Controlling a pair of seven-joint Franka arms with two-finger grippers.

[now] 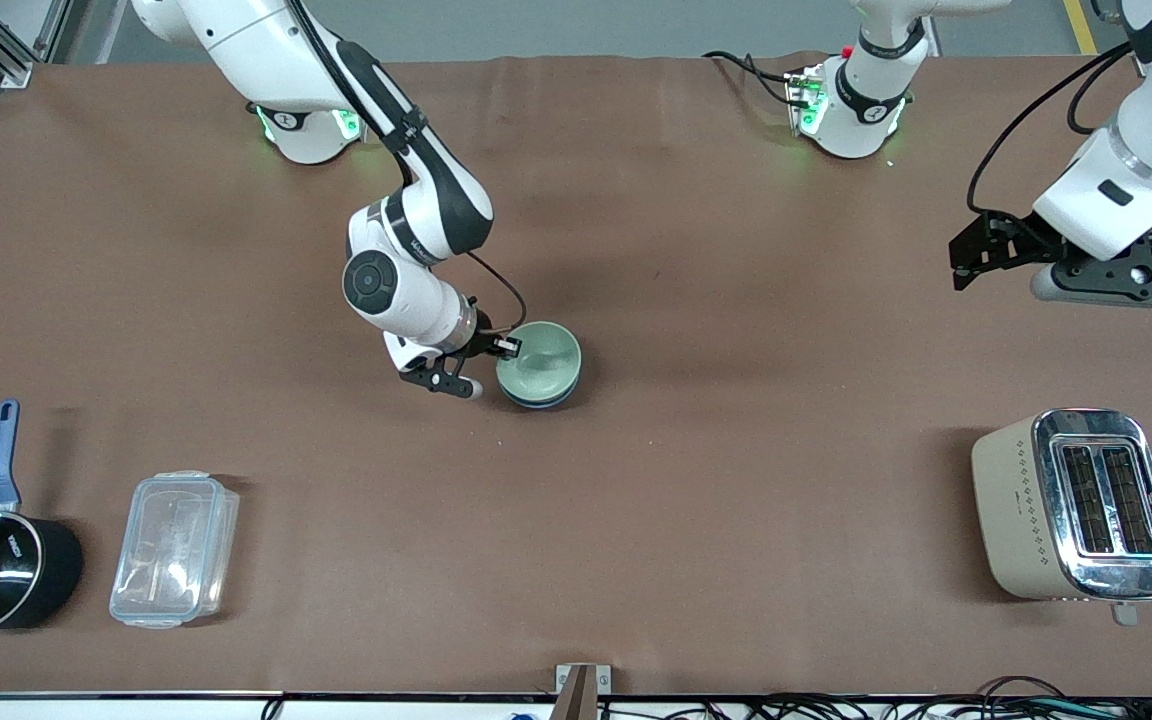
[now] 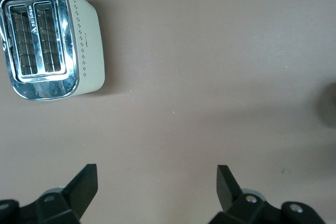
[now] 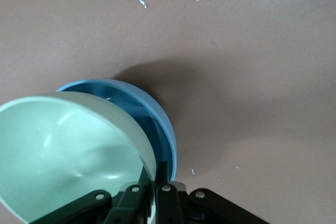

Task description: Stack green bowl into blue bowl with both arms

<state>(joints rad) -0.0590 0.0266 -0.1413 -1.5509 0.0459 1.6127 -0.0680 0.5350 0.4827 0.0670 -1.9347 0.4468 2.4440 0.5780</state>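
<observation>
The green bowl (image 1: 539, 357) sits inside the blue bowl (image 1: 538, 400) near the middle of the table, a little tilted; only the blue bowl's lower edge shows under it. My right gripper (image 1: 508, 347) is shut on the green bowl's rim, on the side toward the right arm's end. In the right wrist view the green bowl (image 3: 68, 156) lies in the blue bowl (image 3: 160, 121), and my right gripper (image 3: 155, 174) pinches the green rim. My left gripper (image 1: 963, 256) is open and empty, up over the table at the left arm's end. It shows wide open in the left wrist view (image 2: 157, 179).
A cream and chrome toaster (image 1: 1076, 505) stands at the left arm's end near the front camera, and also shows in the left wrist view (image 2: 50, 38). A clear plastic container (image 1: 174, 548) and a black saucepan with a blue handle (image 1: 1, 570) sit at the right arm's end.
</observation>
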